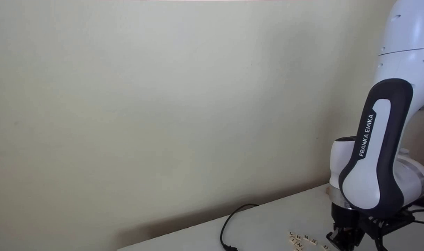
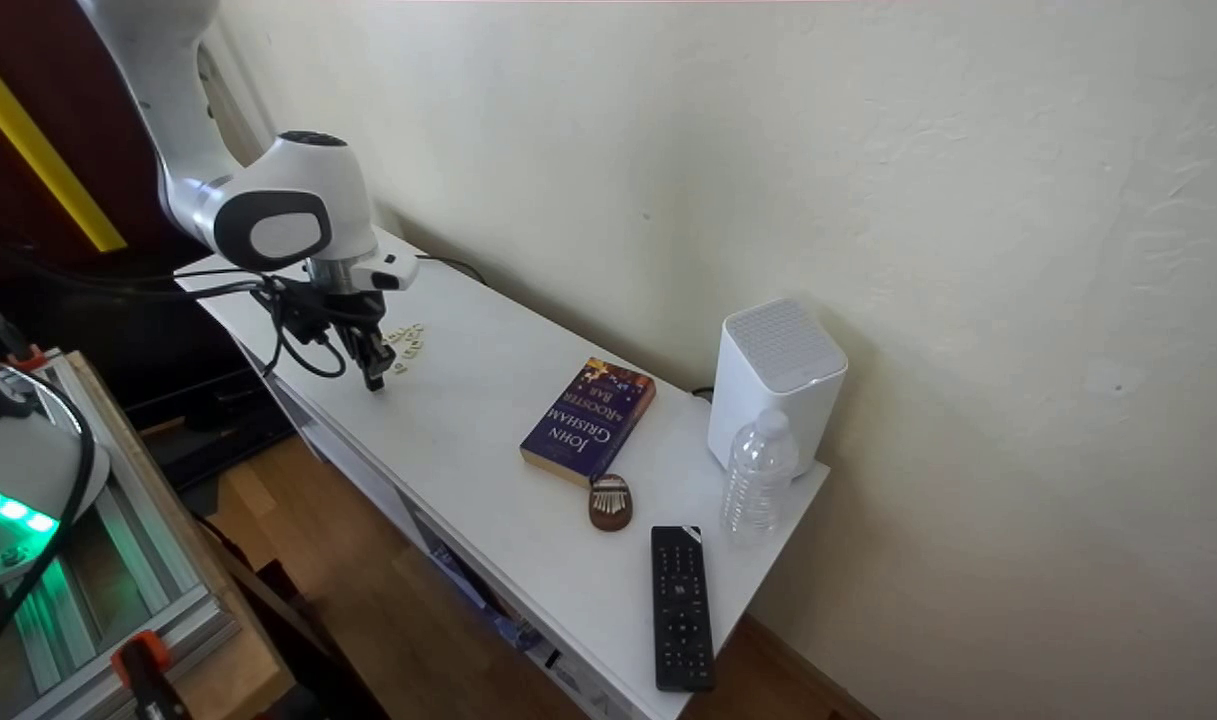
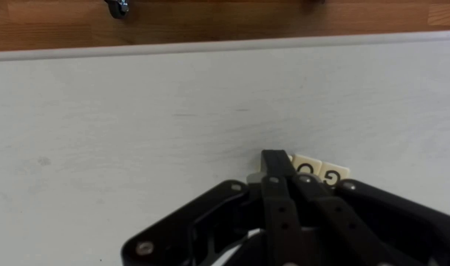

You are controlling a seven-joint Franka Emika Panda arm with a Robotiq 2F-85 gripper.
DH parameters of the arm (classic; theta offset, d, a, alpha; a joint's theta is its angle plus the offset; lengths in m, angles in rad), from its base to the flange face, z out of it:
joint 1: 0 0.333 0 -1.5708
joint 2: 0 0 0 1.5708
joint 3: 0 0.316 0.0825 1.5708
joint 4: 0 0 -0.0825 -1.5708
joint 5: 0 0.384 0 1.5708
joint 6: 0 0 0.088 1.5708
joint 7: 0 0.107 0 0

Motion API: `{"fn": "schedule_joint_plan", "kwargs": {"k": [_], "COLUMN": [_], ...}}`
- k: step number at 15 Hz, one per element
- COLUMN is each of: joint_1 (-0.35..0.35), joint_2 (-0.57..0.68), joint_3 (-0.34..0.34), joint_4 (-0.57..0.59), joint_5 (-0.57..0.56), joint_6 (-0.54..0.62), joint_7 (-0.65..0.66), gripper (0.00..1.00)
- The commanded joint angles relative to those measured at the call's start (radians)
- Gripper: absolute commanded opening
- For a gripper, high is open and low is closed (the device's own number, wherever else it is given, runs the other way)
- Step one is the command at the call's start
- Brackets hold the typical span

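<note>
My gripper [image 3: 276,164] is shut in the wrist view, with its black fingertips pressed together just over or on a small cream letter tile, mostly hidden behind them. To its right lie a tile with a round letter, partly covered [image 3: 307,163], and a tile marked G [image 3: 334,173]. In an exterior view the gripper [image 2: 375,378] points down close to the white table [image 2: 458,400], beside several letter tiles [image 2: 413,350]. In an exterior view the gripper [image 1: 342,242] is at the bottom edge, right of tiles in two short rows [image 1: 298,237]. I cannot tell whether the fingertips touch a tile.
On the table are a purple book [image 2: 588,420], a small brown thumb piano [image 2: 610,505], a black remote [image 2: 682,610], a clear bottle [image 2: 758,480] and a white box-shaped device [image 2: 776,390]. A black cable [image 1: 225,226] lies near the wall. The table edge [image 3: 210,48] borders a wooden floor.
</note>
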Motion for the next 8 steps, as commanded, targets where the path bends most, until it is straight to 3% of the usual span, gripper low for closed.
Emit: {"fn": "schedule_joint_plan", "kwargs": {"k": [1,8], "joint_1": [0.003,-0.005], "joint_2": [0.032,-0.013], "joint_3": [0.003,0.018], "joint_4": [0.016,-0.019], "joint_5": [-0.003,0.003], "joint_6": [0.001,0.01], "joint_7": [0.013,0.015], "gripper": [0.0,0.0]}}
